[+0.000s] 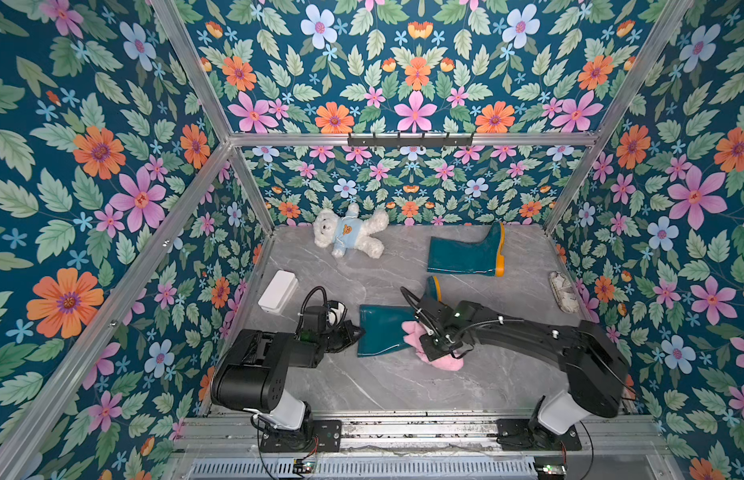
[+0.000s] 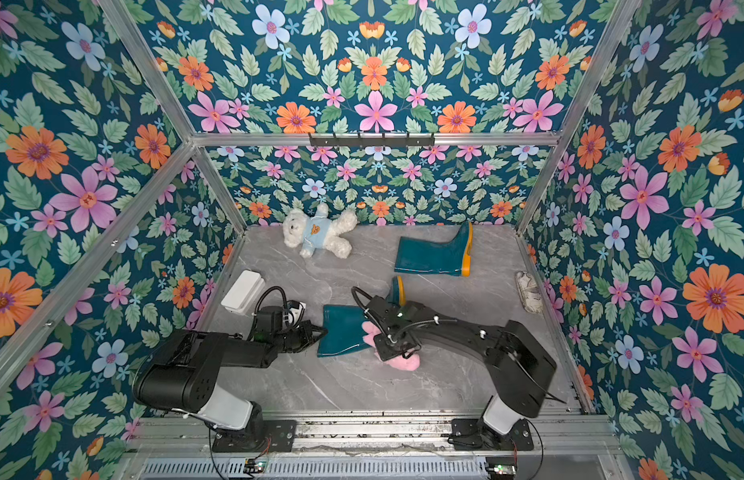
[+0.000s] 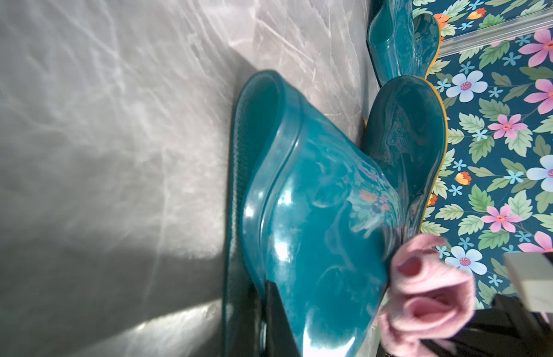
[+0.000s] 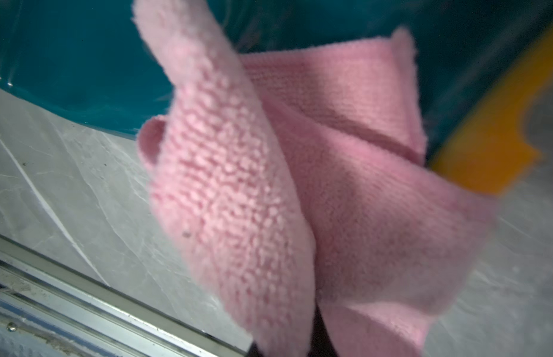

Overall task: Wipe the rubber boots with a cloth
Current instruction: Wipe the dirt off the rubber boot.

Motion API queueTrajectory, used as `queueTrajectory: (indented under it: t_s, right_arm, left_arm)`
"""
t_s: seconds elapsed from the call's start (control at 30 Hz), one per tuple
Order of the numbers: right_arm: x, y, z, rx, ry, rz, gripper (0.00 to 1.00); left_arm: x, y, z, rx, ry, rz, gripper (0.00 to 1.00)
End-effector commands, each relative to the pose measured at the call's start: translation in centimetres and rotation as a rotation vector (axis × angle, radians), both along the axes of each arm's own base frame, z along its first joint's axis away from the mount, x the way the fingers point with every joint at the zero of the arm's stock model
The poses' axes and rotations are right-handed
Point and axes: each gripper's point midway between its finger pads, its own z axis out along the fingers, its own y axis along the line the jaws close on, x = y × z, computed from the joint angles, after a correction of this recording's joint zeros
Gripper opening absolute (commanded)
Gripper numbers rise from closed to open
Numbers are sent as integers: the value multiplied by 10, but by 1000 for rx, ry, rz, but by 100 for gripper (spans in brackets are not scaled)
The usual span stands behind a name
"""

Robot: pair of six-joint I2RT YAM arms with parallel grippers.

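Top views: grey marble-look tabletop (image 1: 403, 386) enclosed by floral-papered walls (image 1: 112, 166). The near boot (image 1: 380, 334), glossy teal rubber w/ orange-yellow sole, lay on its side at ctr. Its cuff faced 9 o'clock, sole 3 o'clock, toe 12 o'clock. The far boot (image 1: 461, 257), its match, lay the same way at approx 1 o'clock, apart from it.

L hand (image 1: 356, 332) met the near boot's cuff from 9 o'clock, closed on the rim. R hand (image 1: 428, 353) sat over the ankle at the boot's 6 o'clock edge, clamped on a bunched pink cloth (image 1: 447, 365). The cloth touched the boot and spilled onto the tabletop.

A white teddy bear (image 1: 347, 232) in a pale blue top lay at 11 o'clock, a white box (image 1: 277, 291) at the 9 o'clock edge. A crumpled whitish item (image 1: 563, 291) lay at the 3 o'clock edge, too small to identify.

Left wrist view: the near boot (image 3: 315, 216) filled the middle of the frame, open cuff toward the camera. One dark finger (image 3: 280, 318) pressed on the cuff's outside. The cloth (image 3: 429, 293) was bunched against the shaft, w/ the far boot (image 3: 398, 40) beyond.

Right wrist view: the cloth (image 4: 300, 185) hung in blurred folds across most of the frame, hiding the R hand's fingers. The near boot (image 4: 68, 61) lay right behind, touching it.
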Motion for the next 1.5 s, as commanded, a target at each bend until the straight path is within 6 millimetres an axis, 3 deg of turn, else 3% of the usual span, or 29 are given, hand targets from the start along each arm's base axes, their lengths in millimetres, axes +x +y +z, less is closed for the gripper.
queueTrajectory:
  t_s: [0.0, 0.07, 0.3, 0.43, 0.57, 1.0, 1.47]
  right_arm:
    - [-2, -23, 3, -27, -27, -74, 0]
    - [-2, -21, 6, -9, -32, -83, 0]
    - [10, 24, 16, 33, -92, -15, 0]
    - [21, 41, 9, 11, -88, 19, 0]
    - [38, 46, 1, -31, -85, 37, 0]
    - [97, 26, 12, -63, -103, 13, 0]
    - [192, 3, 23, -54, -141, -89, 0]
  left_arm:
    - [2, -1, 2, -3, -18, -12, 0]
    - [1, -2, 2, -3, -13, -13, 0]
    - [1, -2, 1, -6, -9, -17, 0]
    - [1, -2, 0, -6, -7, -18, 0]
    - [1, -2, 0, -6, -6, -17, 0]
    - [0, -6, -2, -25, 15, -38, 0]
    - [0, -8, -4, -37, 29, -46, 0]
